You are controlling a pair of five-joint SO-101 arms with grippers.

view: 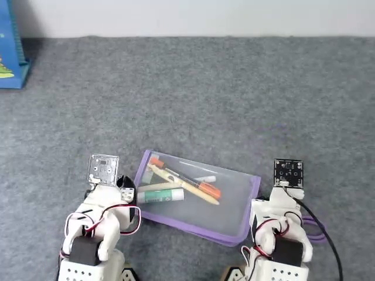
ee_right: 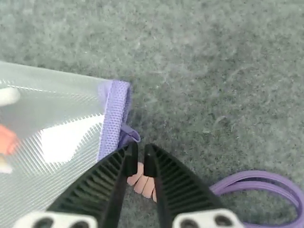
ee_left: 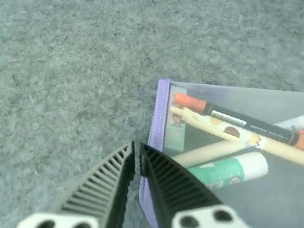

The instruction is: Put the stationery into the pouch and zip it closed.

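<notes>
A clear pouch [view: 225, 205] with purple trim lies between the two arms. Inside it are an orange-capped marker [view: 193, 182], a cream pen [ee_left: 223, 128] and a green-and-white glue stick [view: 159, 196]. My left gripper [ee_left: 137, 145] is shut and empty. It hangs just above the grey mat beside the pouch's purple end edge [ee_left: 160, 114]. My right gripper [ee_right: 137, 147] is also shut on nothing. It hovers by the opposite purple corner [ee_right: 114, 114], over a small pinkish tassel [ee_right: 142, 183] and a purple tab [ee_right: 129, 136].
A purple cord loop [ee_right: 266, 184] lies on the mat beside the right arm [view: 281, 234]. A blue box [view: 10, 47] stands at the far left corner. Grey mat [view: 205, 93] stretches open beyond the pouch, up to a white wall.
</notes>
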